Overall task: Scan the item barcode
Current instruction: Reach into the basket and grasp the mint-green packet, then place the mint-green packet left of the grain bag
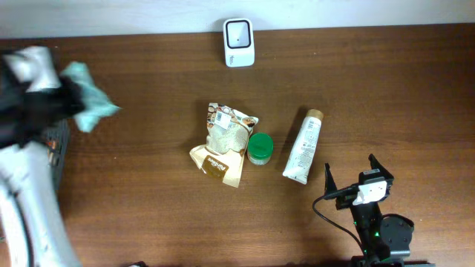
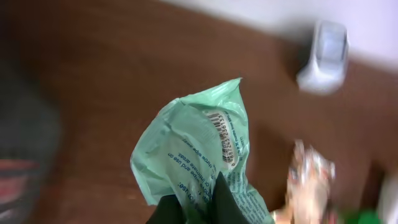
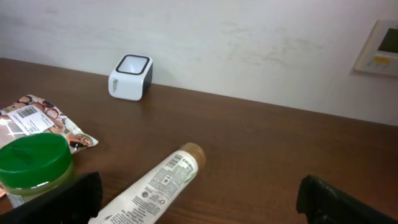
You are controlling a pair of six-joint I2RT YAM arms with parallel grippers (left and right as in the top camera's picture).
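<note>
The left gripper (image 2: 198, 204) is closed on one edge of the pouch (image 2: 186, 149), lifted over the left edge of the table (image 1: 148, 74), and since the pouch looks light, soft and crinkly, a pinch at its seam, clear of the barcode (image 2: 224, 138), seems best, while the right gripper (image 1: 349, 167) stands wide open and empty.

We see a white left arm (image 1: 30, 215) with a black end, and a black right arm (image 1: 380, 230) with a white block (image 1: 369, 191), a green light (image 1: 376, 234) and a black cable (image 1: 315, 209).
</note>
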